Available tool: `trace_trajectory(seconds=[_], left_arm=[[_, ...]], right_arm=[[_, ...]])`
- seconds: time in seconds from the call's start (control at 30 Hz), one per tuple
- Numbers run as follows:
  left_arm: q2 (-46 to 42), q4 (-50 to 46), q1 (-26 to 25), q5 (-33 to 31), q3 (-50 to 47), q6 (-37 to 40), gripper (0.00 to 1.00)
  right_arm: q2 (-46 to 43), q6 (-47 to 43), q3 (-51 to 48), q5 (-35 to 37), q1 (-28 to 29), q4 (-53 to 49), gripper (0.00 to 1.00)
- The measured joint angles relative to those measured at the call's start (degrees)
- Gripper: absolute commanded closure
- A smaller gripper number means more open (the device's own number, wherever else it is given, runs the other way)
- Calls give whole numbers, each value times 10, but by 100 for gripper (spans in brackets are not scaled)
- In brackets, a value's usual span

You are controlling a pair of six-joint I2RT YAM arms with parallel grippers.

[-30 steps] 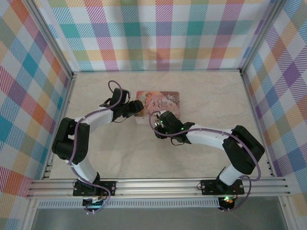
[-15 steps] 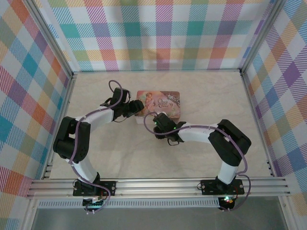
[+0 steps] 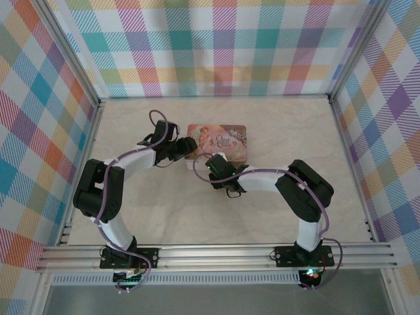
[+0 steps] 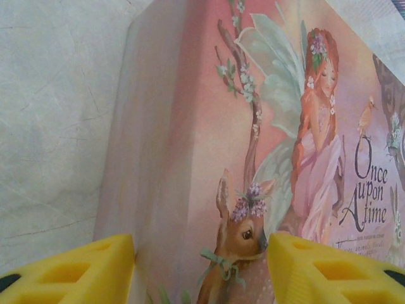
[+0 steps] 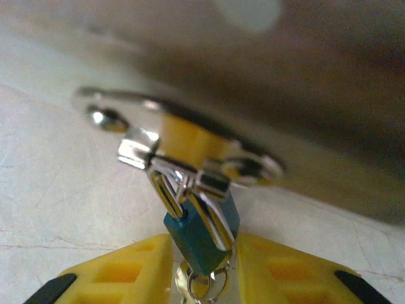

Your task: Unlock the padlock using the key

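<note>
A small blue padlock [image 5: 201, 237] hangs by its silver shackle from the metal hasp [image 5: 183, 130] on the front wall of the pink picture tin [image 3: 223, 139]. My right gripper [image 5: 204, 256] sits low at that wall, its yellow fingers [image 5: 126, 272] closing on either side of the padlock's lower end. A silver key ring [image 5: 207, 286] dangles under the padlock, and the key itself is hidden behind it. My left gripper [image 4: 201, 266] grips the tin's left end, one finger on the side wall and one on the lid. From above, the left gripper is at the tin's left end, the right one at the middle of its front.
The tin lies on a pale marbled tabletop [image 3: 282, 125] enclosed by plaid walls with metal frame posts [image 3: 75, 72]. The right arm's elbow [image 3: 308, 187] stands raised over the table's right half. Bare surface stretches behind and to the right of the tin.
The right arm folded inward, lowering its gripper at the middle of the tin's front. Its jaws narrowed. The left arm and the tin stayed still.
</note>
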Motion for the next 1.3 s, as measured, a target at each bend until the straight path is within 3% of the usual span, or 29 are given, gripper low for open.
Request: trace_trajectory(seconds=[0.47,1.3], left_arm=[[0,2,0,6,0,-2,43],[10,2,0,10,8,-2,43]], right_arm=[[-1,-7,-2,12,0,-2,100],[-52,-290,2,-33,-1,-83,100]])
